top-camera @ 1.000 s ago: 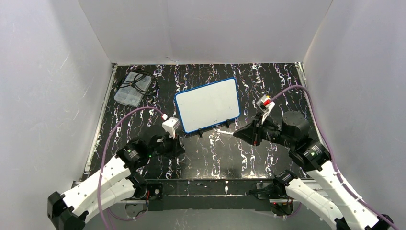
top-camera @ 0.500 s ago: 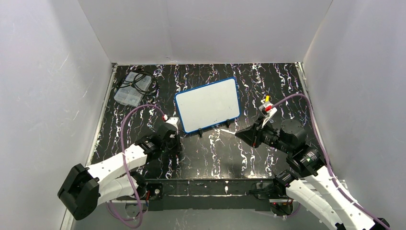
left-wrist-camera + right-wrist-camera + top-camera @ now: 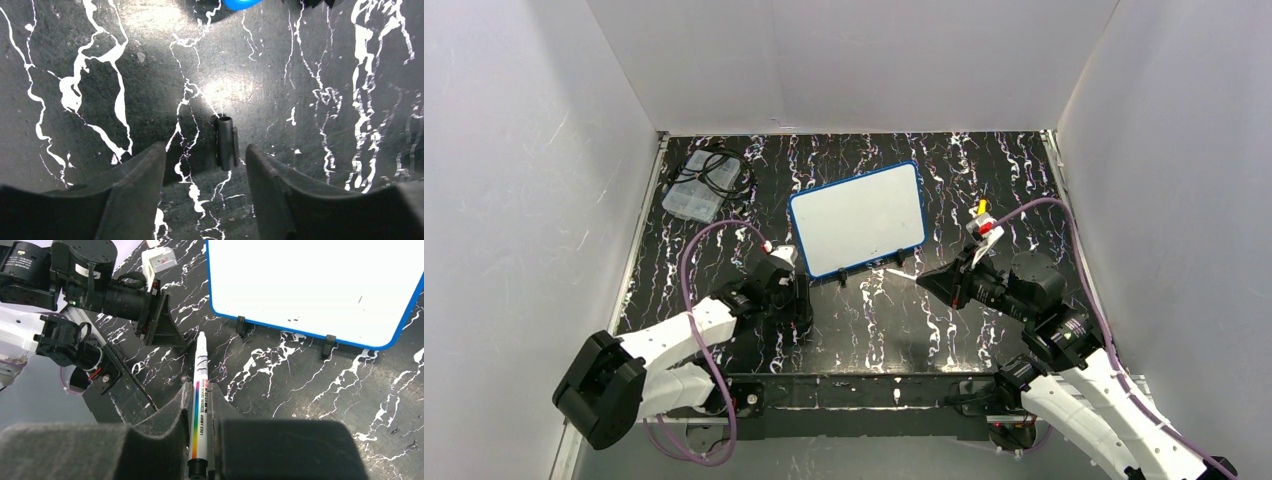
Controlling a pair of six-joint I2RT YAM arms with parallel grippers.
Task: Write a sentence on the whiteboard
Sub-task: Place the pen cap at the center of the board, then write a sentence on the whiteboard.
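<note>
Right end effector (image 3: 200,394) around marker (image 3: 201,355); black cables (image 3: 720,172) in clear box (image 3: 684,202).

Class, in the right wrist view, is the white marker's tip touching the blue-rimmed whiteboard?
No, the white marker ends over black marbled tabletop, short of the blue-rimmed whiteboard.

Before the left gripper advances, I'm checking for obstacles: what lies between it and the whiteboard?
Left wrist view: a black cap lies at the tips of the open left gripper; beyond it, bare table to the whiteboard.
</note>
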